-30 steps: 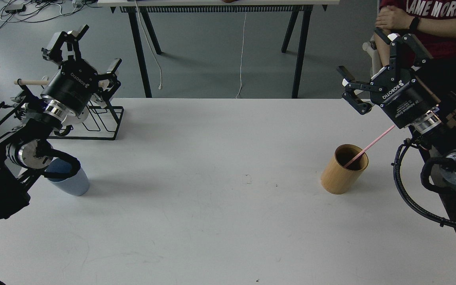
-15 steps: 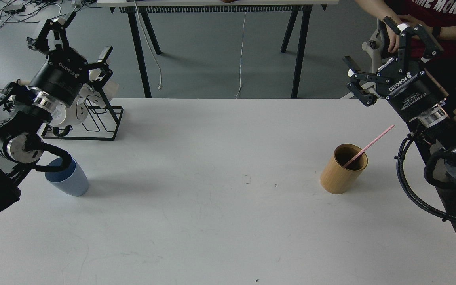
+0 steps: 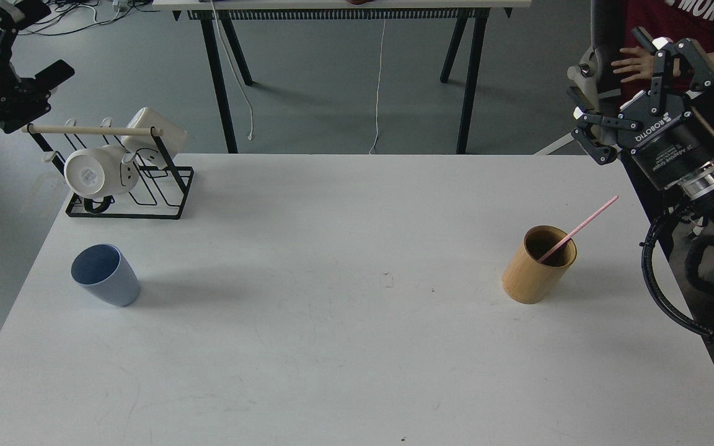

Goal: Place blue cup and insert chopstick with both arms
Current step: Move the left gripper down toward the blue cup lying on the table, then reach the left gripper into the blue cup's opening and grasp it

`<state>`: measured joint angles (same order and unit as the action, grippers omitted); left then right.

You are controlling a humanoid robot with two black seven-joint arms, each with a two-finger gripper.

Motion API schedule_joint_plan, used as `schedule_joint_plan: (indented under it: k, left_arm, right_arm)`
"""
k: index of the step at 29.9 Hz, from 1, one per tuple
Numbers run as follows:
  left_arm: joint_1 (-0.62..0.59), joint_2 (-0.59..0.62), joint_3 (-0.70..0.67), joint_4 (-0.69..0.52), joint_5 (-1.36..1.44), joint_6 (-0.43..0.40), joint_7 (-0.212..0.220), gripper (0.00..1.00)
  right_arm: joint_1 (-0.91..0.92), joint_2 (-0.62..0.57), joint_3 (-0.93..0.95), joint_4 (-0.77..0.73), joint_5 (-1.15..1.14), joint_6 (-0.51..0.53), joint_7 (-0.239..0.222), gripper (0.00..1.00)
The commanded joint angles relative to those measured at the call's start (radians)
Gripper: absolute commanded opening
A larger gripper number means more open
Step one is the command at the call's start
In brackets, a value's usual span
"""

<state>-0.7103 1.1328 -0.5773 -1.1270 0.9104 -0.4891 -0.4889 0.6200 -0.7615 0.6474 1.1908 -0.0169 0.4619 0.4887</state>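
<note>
The blue cup stands upright and alone on the left of the white table. The pink-red chopstick leans out to the upper right of a tan wooden cup on the right of the table. My left gripper is at the top left corner, partly cut off by the frame, fingers spread, far above the blue cup. My right gripper is open and empty, raised past the table's right far corner, well above the chopstick.
A black wire rack with a pale wooden rod and two white mugs stands at the table's far left. A person in a red shirt sits behind my right gripper. Another table's black legs stand behind.
Both arms have pulled up and outward. The left arm moved off the blue cup toward the top left corner, uncovering cup and rack. The right gripper moved up and right.
</note>
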Motion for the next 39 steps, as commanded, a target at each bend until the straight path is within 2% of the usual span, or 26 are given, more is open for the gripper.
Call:
schedule_joint_plan:
  k: [1, 4, 8, 14, 25, 31, 39]
  left_arm:
    - [0.003, 0.062, 0.123, -0.013, 0.325, 0.0, 0.0, 0.99]
    - [0.0, 0.076, 0.188, 0.015, 0.409, 0.046, 0.0, 0.99]
    - [-0.003, 0.058, 0.235, 0.133, 0.574, 0.053, 0.0, 0.99]
    - [0.0, -0.079, 0.238, 0.314, 0.742, 0.061, 0.0, 0.99]
    - [0.014, -0.16, 0.243, 0.342, 0.752, 0.078, 0.0, 0.99]
    - [0.011, -0.186, 0.304, 0.349, 0.759, 0.084, 0.0, 0.98]
    - [0.014, -0.248, 0.319, 0.429, 0.759, 0.109, 0.0, 0.97]
  right_arm:
    - [-0.006, 0.002, -0.003, -0.014, 0.0, 0.0, 0.0, 0.97]
    - [-0.017, 0.002, -0.002, -0.019, 0.0, 0.0, 0.0, 0.97]
    - [-0.02, 0.002, -0.002, -0.02, 0.0, 0.0, 0.0, 0.97]
    - [-0.028, 0.004, -0.006, -0.02, -0.001, -0.002, 0.0, 0.97]
    - [-0.054, 0.004, -0.002, -0.043, -0.001, 0.0, 0.0, 0.97]
    - [-0.056, 0.007, -0.002, -0.054, -0.001, 0.0, 0.0, 0.97]
    - [-0.063, 0.01, -0.003, -0.062, -0.001, 0.0, 0.0, 0.97]
